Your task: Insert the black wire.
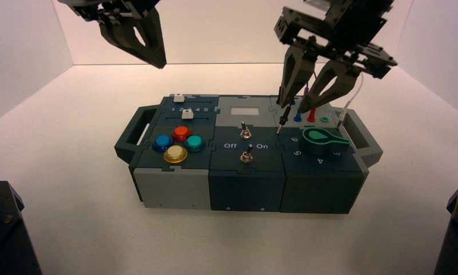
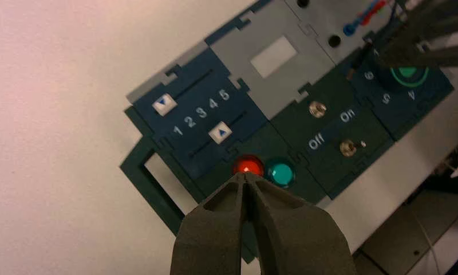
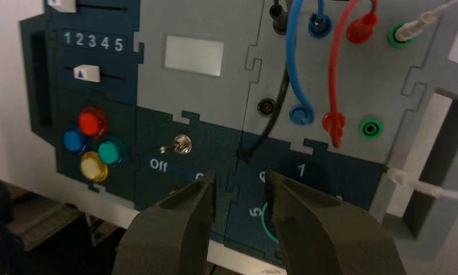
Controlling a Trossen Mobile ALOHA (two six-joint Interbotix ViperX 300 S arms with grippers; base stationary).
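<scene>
Hovering over the far right of the box, the right hand is seen spread open w/ nothing in it, prob. so the loose plug can be pinched next. One end of the black wire is plugged in at the far row. The other end is left free, just near of the empty black hole. Its long side is tilted, w/ the silver tip pointed near-left & down. The left hand is parked high at far left, pinched closed on nothing.
</scene>
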